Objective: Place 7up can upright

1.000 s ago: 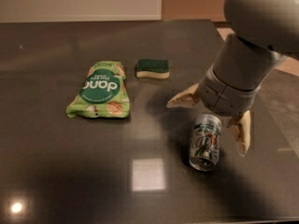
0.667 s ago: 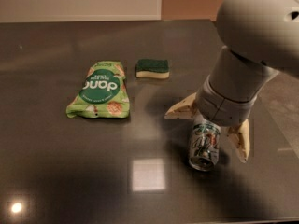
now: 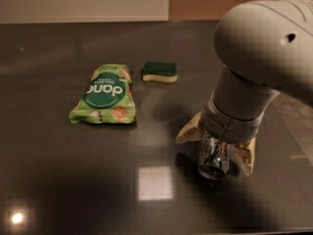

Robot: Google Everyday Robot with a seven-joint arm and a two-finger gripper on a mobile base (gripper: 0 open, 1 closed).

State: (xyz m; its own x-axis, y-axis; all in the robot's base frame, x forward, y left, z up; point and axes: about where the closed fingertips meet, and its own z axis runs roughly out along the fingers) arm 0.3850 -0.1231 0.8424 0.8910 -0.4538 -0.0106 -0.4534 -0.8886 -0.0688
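On the dark glossy table (image 3: 58,175), a pale square of reflected light (image 3: 155,183) is seen nearest the camera. Just behind it, to the right, the 7up can (image 3: 213,159) is found lying on its side, with one shiny end turned toward the camera. The gripper (image 3: 215,153) is set over it with its fingers (image 3: 189,131) spread wide, one at each side of the can; whether the can is touched cannot be told. Since a second ago the gripper has been brought down over the can, whose far half is now hidden under the wrist, while the can has hardly been shifted. Further back on the left a flat green snack bag (image 3: 104,101) is laid, and beyond it a green-topped sponge (image 3: 160,71); neither has been moved.
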